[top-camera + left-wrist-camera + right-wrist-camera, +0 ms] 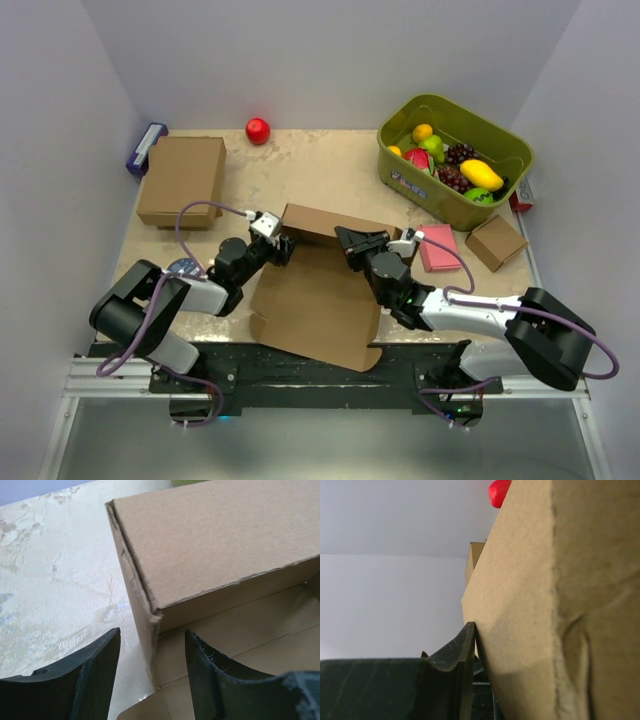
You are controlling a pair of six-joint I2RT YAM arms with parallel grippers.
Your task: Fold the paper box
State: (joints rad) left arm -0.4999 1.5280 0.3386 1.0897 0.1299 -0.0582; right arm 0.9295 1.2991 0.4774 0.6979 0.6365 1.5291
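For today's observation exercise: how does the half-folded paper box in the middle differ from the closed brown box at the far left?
The paper box is open, with one wall raised and a panel lying flat; the closed brown box is shut. The paper box sits centrally near the front; the closed brown box sits at the back left. Both are plain brown cardboard.

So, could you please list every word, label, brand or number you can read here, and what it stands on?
No text is legible in any view.
On the green bin, a white label: too small to read.
On the blue-and-white packet at far left: print too blurred to read.
On the paper box: none visible, plain brown.
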